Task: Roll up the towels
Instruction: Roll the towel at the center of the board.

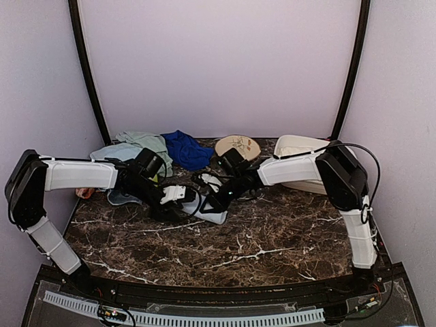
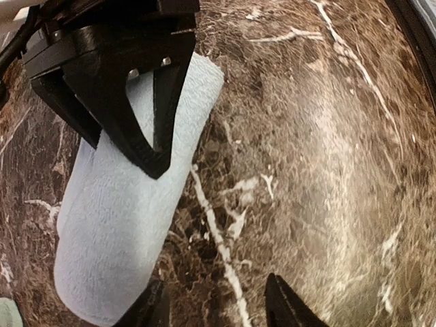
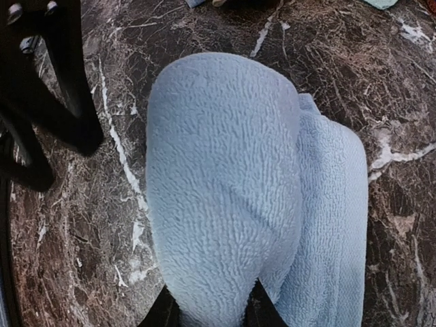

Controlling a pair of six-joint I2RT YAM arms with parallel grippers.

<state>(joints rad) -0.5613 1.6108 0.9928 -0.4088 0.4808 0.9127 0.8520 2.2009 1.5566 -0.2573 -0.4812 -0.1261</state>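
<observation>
Jaws on my left gripper (image 2: 218, 310) stand apart over the marble (image 2: 327, 170), one finger just beside the rolled light blue towel (image 2: 116, 231). My right gripper (image 3: 212, 315) is clamped on a fold of that towel, mid-table. Other towels (image 1: 139, 144) lie heaped at the back left, the royal blue towel (image 1: 185, 151) beside them.

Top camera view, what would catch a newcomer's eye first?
Mid-table, a rolled light blue terry towel lies on the dark brown marble tabletop, pinched by the right fingers, with the left fingers open beside it. At the back left lie a crumpled pale green towel and a royal blue towel, with a round beige patterned plate beside them.
</observation>
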